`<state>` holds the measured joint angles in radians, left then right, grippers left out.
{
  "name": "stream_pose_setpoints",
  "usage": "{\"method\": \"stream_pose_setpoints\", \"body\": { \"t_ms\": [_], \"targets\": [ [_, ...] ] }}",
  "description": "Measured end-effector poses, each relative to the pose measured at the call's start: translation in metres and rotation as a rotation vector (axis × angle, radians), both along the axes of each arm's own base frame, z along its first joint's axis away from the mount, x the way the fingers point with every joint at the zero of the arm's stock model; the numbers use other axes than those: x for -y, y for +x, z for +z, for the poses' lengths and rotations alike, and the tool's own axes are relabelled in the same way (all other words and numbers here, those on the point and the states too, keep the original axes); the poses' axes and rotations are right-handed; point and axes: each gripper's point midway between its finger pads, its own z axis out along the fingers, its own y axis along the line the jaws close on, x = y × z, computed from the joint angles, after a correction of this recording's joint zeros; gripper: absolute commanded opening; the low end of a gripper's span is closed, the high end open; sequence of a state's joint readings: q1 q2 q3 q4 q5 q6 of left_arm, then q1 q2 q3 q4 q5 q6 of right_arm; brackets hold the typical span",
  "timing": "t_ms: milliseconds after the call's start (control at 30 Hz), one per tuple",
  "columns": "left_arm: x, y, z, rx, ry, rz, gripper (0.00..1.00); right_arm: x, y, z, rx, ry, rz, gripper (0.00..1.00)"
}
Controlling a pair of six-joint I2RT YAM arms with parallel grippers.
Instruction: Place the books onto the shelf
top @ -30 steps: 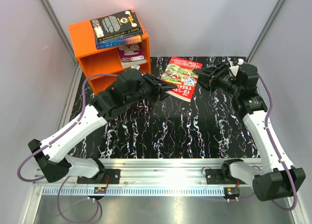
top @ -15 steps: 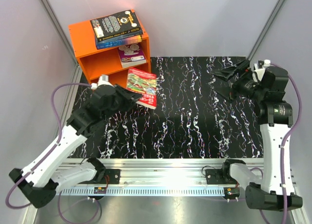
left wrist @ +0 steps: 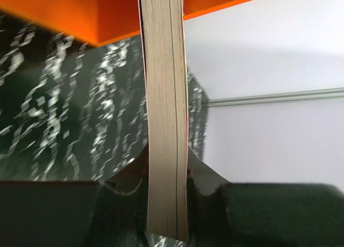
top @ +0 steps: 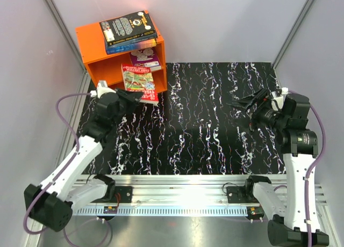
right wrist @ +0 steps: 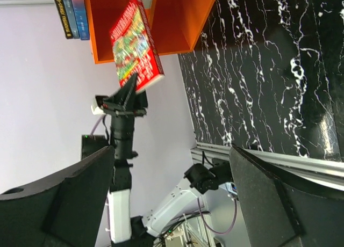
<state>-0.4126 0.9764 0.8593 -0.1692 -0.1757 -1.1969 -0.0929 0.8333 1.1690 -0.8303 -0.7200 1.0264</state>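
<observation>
**A:** Top external view first. Where is the red book [top: 138,78]?

**B:** It's in the left gripper [top: 134,95], lifted off the black marbled table [top: 204,134] and held right at the front of the orange shelf [top: 95,42], level with the upper compartment.

**A:** Is it inside yet?

**B:** Hard to say from above. Its far edge overlaps the opening, but I can't tell whether it has crossed the front edge. In the right wrist view it hangs tilted, cover outward, with its upper corner against the orange opening.

**A:** And the grip?

**B:** The left wrist view is plain on that. The jaws are drawn in narrow and pinch the book by one edge, one on each cover, with the pale page block standing straight up between them.

**A:** What about the other arm?

**B:** The right gripper [top: 246,108] hovers over the right side of the table, well apart from the shelf. Its jaws are spread wide and there's nothing between them.

**A:** And the other books?

**B:** The black book [top: 128,24] lies on the blue book [top: 134,44], both stacked on the shelf's top. The green-purple book [top: 144,58] lies in the upper compartment.
</observation>
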Motion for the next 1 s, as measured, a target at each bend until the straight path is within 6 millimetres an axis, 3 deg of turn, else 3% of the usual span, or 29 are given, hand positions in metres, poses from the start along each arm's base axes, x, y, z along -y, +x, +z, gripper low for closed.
{"method": "stream_pose_setpoints", "body": {
  "t_ms": [200, 533, 800, 900, 1000],
  "targets": [
    [0.009, 0.035, 0.012, 0.069, -0.065, -0.020, 0.00, 0.000, -0.007, -0.009, -0.014, -0.028, 0.017, 0.93],
    [0.019, 0.068, 0.030, 0.131, -0.139, -0.031, 0.00, 0.001, 0.002, -0.031, -0.082, -0.030, 0.023, 0.92],
    [0.024, 0.121, 0.001, 0.082, -0.132, 0.034, 0.02, 0.002, 0.013, -0.043, -0.107, -0.028, 0.025, 0.91],
    [0.025, 0.140, -0.016, 0.050, -0.139, 0.071, 0.08, 0.002, 0.013, -0.044, -0.111, -0.029, 0.026, 0.91],
    [0.026, 0.158, -0.026, 0.035, -0.154, 0.101, 0.25, 0.002, 0.014, -0.045, -0.112, -0.031, 0.027, 0.91]
  ]
}}
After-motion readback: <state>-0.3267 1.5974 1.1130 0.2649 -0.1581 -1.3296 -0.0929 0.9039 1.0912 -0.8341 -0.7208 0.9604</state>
